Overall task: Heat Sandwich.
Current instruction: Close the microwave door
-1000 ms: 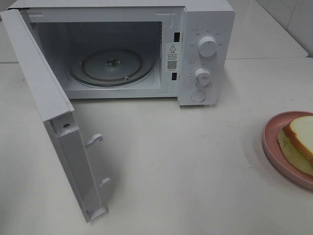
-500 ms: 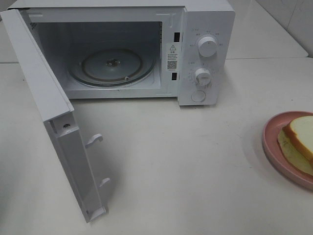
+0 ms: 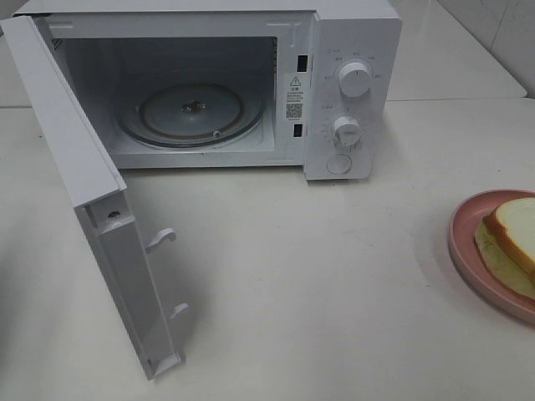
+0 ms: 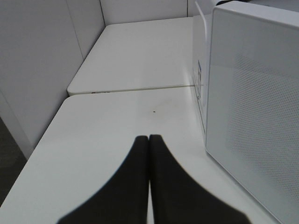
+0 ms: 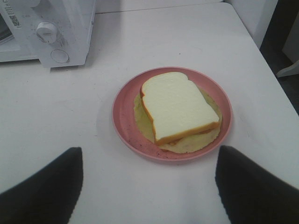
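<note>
The sandwich (image 5: pixel 177 108) lies on the pink plate (image 5: pixel 122 122), right of the microwave (image 3: pixel 351 83) (door open) on the bench (image 3: pixel 318 276). The right jaws (image 5: pixel 148 186) gape wide, empty, short of the plate. The left jaws (image 4: pixel 149 140) are closed, empty, beside the microwave.

High overview; wrist views beside microwave (image 3: pixel 251 83).

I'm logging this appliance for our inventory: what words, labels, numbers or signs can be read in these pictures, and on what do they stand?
No text can be quoted as it reads.
Sticker on the microwave door frame: a warning triangle and a QR-like square show; its print is too small.
Marks around the upper knob and lower knob: too small and blurred.
Sandwich and pink plate: none.
</note>
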Available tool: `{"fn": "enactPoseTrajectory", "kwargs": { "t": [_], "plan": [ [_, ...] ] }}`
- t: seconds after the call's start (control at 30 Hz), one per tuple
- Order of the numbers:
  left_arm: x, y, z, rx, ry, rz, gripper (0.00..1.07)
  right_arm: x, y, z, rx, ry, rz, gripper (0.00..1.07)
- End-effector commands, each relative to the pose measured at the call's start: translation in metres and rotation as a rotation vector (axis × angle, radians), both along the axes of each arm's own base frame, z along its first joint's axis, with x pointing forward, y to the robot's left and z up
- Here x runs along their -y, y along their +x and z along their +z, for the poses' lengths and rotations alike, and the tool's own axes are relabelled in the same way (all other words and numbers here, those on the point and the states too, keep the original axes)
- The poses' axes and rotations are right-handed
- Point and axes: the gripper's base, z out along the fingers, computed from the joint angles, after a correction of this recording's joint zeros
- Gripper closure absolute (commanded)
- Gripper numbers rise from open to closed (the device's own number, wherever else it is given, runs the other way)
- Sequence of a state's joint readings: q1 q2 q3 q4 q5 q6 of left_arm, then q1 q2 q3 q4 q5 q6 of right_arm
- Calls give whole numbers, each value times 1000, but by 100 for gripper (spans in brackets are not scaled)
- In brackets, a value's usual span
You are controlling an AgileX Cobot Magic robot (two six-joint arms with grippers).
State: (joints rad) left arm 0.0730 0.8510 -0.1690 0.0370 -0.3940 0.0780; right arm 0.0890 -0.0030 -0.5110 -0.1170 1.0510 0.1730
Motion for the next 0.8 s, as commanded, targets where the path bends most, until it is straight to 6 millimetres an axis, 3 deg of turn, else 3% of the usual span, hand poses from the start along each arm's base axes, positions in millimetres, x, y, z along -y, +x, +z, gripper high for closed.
{"fn": "enactPoseTrajectory", "kwargs": {
  "t": [0.03,0.23,0.53,0.8],
  "plan": [
    [3,10,-3,19,15,-48,107,0,-4,0,36,-3,-5,32],
    [15,33,-5,22,18,-206,107,0,-4,0,36,-3,-5,32],
    [32,48,-17,10,-10,-401,107,0,-4,0,36,-3,-5,32],
    [61,63,-24,-28,-40,-516,107,0,-4,0,36,-3,-5,32]
  ]
}}
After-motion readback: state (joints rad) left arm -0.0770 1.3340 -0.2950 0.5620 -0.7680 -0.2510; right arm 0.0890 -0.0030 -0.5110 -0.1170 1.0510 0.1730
